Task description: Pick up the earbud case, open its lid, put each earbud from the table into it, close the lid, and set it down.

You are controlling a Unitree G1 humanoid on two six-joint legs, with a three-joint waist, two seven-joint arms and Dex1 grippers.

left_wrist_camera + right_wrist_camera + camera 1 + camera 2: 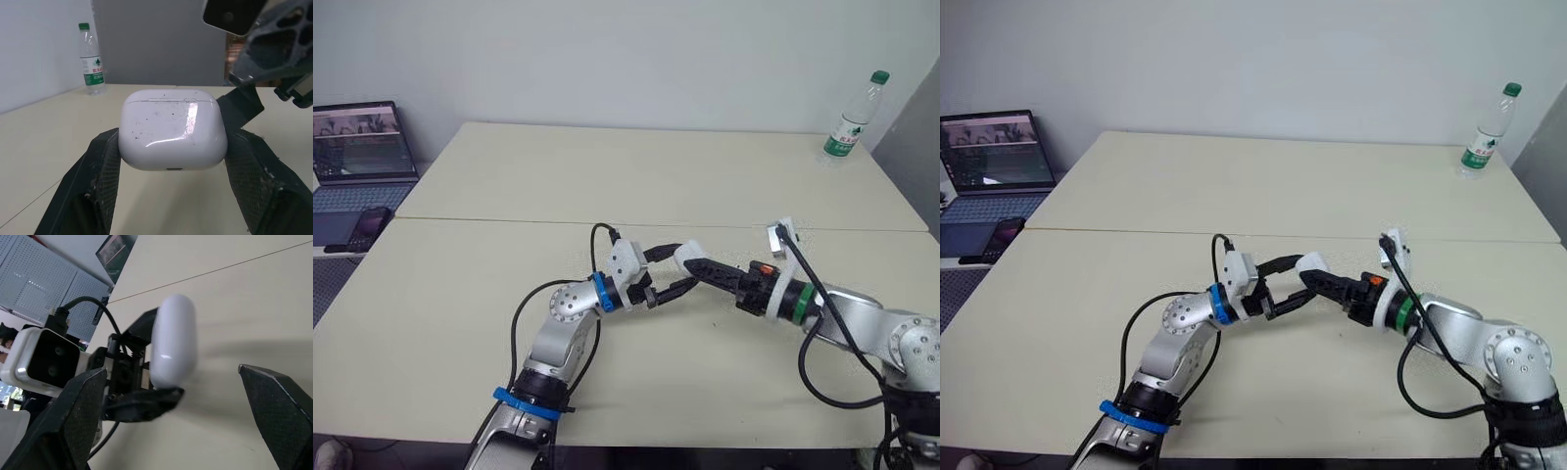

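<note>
A white earbud case (pixel 173 129) with its lid closed is held above the table, and my left gripper (pixel 681 268) is shut on its two sides. In the left eye view the case (pixel 686 257) hangs over the middle of the near table. My right gripper (pixel 178 382) faces the case (pixel 173 340) from the right. Its black fingers (pixel 83 406) are spread wide, and their tips are close to the case but not closed on it. The right gripper (pixel 700 266) meets the left one over the table's centre.
A water bottle (pixel 850 117) stands at the far right corner of the beige table (pixel 607 176). A laptop (pixel 357 157) and a phone (pixel 367 227) sit on a side surface to the left. Cables loop from both wrists.
</note>
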